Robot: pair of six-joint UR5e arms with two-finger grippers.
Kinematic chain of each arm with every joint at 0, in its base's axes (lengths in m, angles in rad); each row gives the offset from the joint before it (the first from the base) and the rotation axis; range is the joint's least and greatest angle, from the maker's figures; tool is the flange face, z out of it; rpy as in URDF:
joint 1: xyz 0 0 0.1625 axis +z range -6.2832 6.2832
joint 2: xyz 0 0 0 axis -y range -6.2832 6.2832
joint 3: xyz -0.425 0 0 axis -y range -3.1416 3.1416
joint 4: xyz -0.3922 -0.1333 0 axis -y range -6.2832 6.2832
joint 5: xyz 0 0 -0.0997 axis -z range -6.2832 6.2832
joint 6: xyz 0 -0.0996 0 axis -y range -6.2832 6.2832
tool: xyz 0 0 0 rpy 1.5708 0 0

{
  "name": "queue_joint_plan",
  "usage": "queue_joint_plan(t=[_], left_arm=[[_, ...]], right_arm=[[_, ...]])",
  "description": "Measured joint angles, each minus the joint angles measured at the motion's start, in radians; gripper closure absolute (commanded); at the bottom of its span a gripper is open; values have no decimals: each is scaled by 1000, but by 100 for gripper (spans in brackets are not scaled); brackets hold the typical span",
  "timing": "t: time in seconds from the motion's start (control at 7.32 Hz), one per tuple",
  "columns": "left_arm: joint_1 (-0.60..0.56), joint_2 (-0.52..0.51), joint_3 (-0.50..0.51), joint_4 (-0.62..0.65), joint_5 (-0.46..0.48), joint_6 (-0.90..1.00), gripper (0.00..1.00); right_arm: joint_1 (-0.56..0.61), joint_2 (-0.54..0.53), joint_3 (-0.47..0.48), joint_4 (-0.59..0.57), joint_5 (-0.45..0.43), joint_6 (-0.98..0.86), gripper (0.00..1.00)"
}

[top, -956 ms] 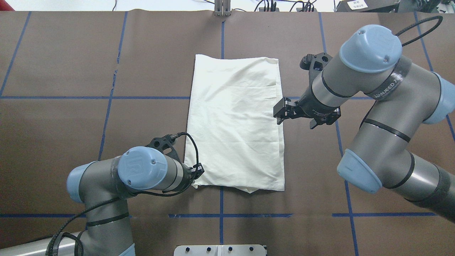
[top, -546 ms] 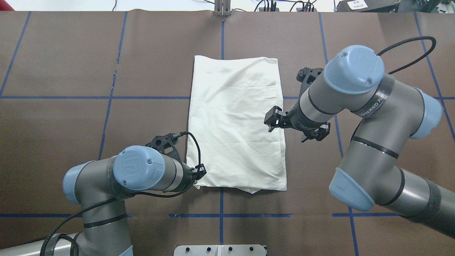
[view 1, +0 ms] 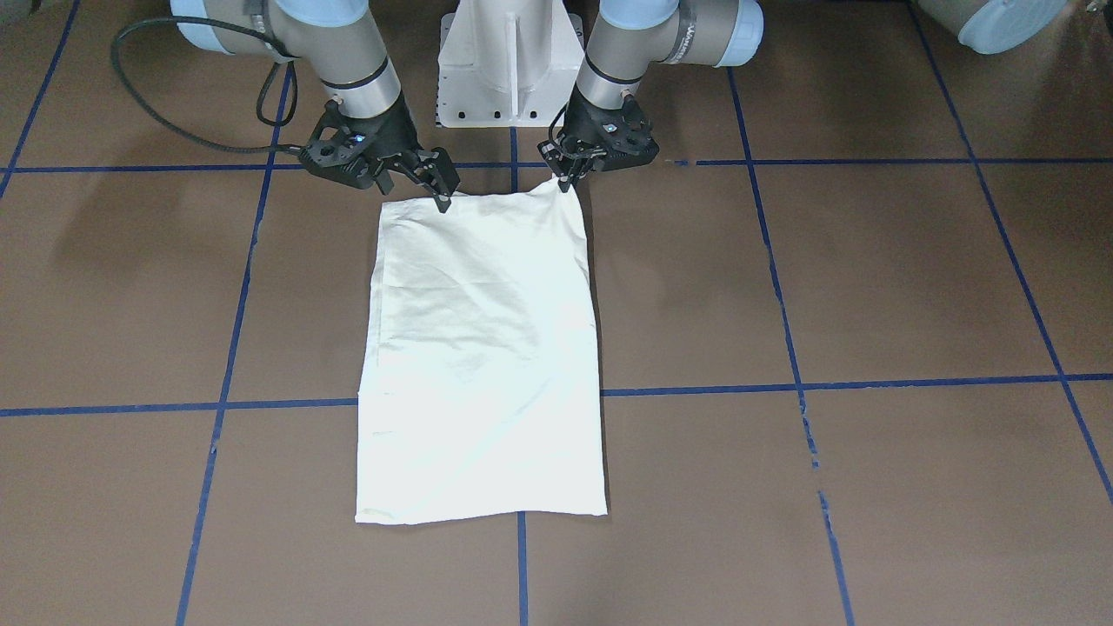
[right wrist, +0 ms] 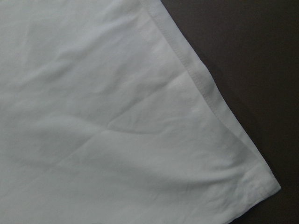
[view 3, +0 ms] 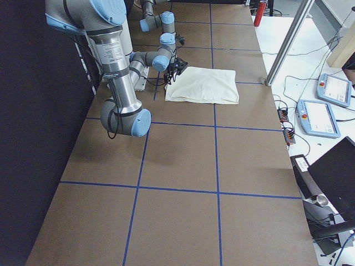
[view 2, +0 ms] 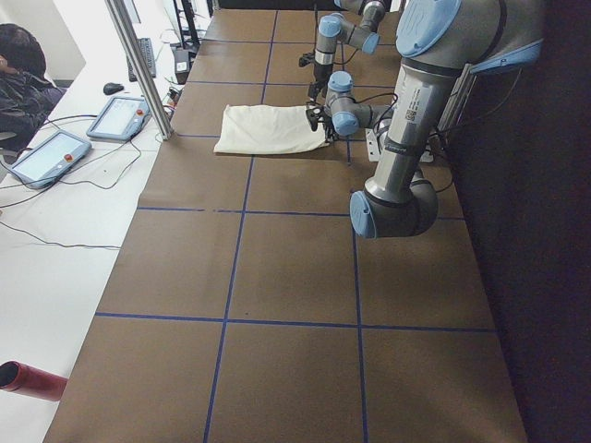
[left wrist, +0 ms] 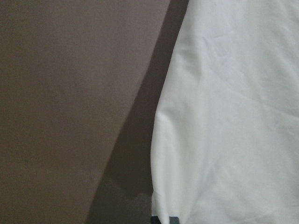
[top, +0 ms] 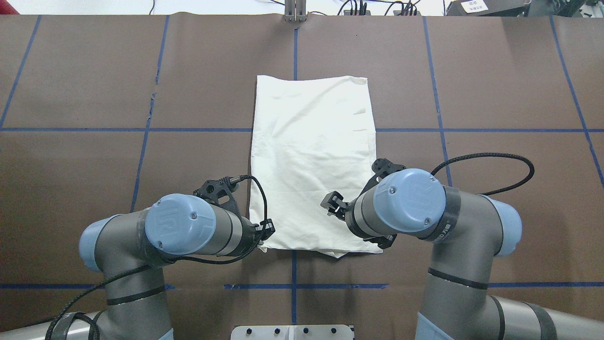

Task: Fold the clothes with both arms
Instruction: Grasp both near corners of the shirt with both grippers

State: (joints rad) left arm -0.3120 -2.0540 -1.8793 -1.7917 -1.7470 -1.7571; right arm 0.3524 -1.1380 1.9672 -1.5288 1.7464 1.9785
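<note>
The cream-white folded cotton shirt (top: 311, 160) is lying flat on the brown gridded bench (top: 94, 94). The left arm (top: 179, 231) is pinching one near corner, jaws closed on it. The right arm (top: 406, 208) is hovering over the other, jaws spread, and should probably be catching every layer before both lift.

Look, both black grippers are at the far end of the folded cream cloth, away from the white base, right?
No. The black left gripper and black right gripper are at the folded cream cloth's near end, close to the white base. The exterior front-facing view shows it.
</note>
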Motion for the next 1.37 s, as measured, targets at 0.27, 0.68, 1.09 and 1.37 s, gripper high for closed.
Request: queue_joint_plan(t=[0.27,0.68,1.09,1.37], left_arm=[[3,-7,0,-2,-1,1,100],[3,-11,-5,-1,-2,1,100],[4,-15,-6,0,-2,1,100],[4,-17,-6,0,-1,1,100]], right_arm=[[-39,1,-52,-4,-16,88,0],[-52,-1,-119,-4,-18,103,0],[-60,-17,-132,-5,-17,102,0],[-64,-22,-132,-5,-17,102,83]])
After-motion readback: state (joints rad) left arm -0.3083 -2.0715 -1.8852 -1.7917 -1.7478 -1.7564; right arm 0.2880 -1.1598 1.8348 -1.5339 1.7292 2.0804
